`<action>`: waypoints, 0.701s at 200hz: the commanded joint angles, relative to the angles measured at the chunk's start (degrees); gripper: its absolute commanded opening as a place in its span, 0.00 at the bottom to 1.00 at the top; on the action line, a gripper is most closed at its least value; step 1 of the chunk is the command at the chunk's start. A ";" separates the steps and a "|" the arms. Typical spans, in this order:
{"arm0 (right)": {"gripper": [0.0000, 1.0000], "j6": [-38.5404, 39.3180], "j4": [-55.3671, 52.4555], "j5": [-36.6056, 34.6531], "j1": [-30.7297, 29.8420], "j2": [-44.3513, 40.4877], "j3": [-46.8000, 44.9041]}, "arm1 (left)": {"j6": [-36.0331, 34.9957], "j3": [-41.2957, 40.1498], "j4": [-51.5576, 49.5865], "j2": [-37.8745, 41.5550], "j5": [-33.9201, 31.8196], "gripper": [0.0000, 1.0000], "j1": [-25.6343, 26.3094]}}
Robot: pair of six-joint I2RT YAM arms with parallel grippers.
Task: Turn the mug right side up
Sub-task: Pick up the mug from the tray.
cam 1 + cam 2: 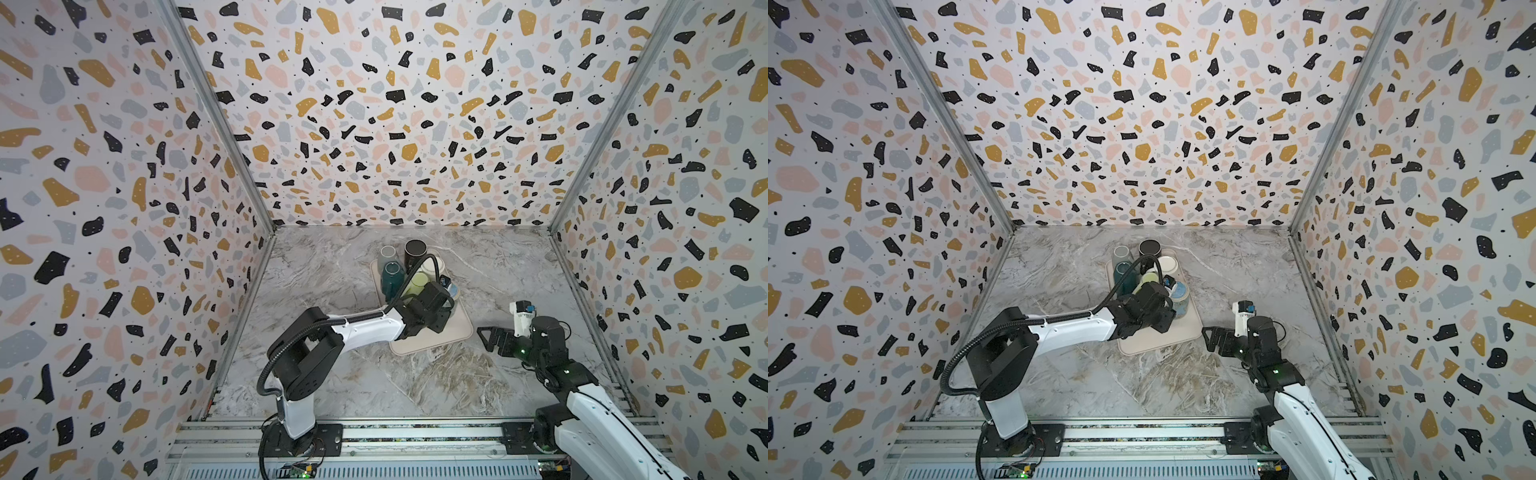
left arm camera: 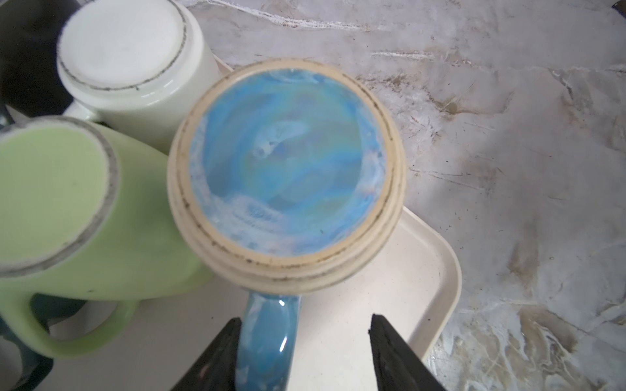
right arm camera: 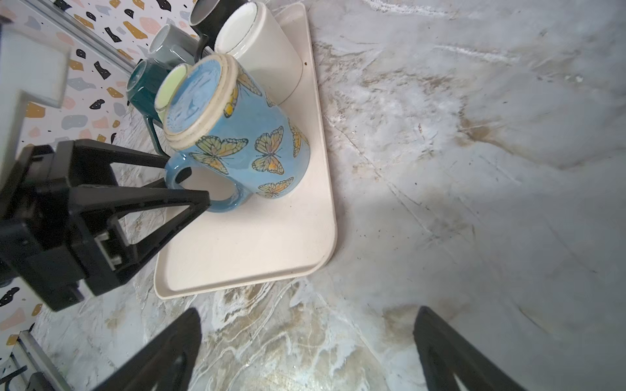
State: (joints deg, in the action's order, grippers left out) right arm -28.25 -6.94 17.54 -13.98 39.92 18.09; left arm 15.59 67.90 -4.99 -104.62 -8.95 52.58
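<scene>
The mug [image 2: 288,162] is blue with orange butterflies [image 3: 244,135] and stands upside down on a cream tray [image 2: 433,270], its unglazed foot ring facing up. Its handle [image 2: 267,338] lies between the fingers of my left gripper [image 2: 305,320]. One finger touches the handle and the other stands well apart from it, so the jaws are open. In the right wrist view the left gripper [image 3: 193,188] straddles the handle loop. My right gripper [image 3: 308,313] hangs open over bare marble, right of the tray [image 1: 432,340].
Other upside-down mugs crowd the tray's far part: light green [image 2: 67,203], white [image 2: 135,67], black [image 1: 415,251], grey [image 1: 388,253] and teal [image 1: 392,276]. The green and white ones stand right beside the blue mug. Patterned walls enclose the marble table [image 1: 374,386].
</scene>
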 commanded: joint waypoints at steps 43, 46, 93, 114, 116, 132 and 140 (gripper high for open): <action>0.99 -0.40 -0.82 0.09 0.27 -0.77 0.69 | -0.04 5.06 -2.32 -3.45 -3.79 0.46 0.51; 0.99 -0.40 -0.91 0.10 0.27 -0.79 0.68 | -0.05 5.24 -2.45 -3.59 -3.92 0.46 0.51; 0.99 -0.31 -2.24 -0.16 0.29 -1.50 1.04 | 0.14 7.49 -3.62 -5.74 -5.41 0.40 0.51; 0.99 -0.40 -2.62 -0.08 0.25 -2.00 1.06 | 0.15 8.45 -4.13 -6.69 -5.88 0.32 0.52; 0.99 -0.40 -2.64 -0.06 0.26 -2.07 1.07 | 0.14 8.58 -4.21 -6.79 -5.85 0.31 0.51; 0.99 -0.40 -3.16 -0.23 0.27 -2.10 1.21 | 0.22 9.12 -4.52 -7.16 -6.62 0.29 0.51; 0.99 -0.40 -3.38 -0.27 0.27 -2.08 1.16 | 0.31 9.18 -4.50 -7.18 -6.88 0.29 0.51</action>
State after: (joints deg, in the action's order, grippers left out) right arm -28.27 -8.78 17.52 -13.87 38.52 18.09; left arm 15.73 75.18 -9.04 -111.15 -13.82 52.86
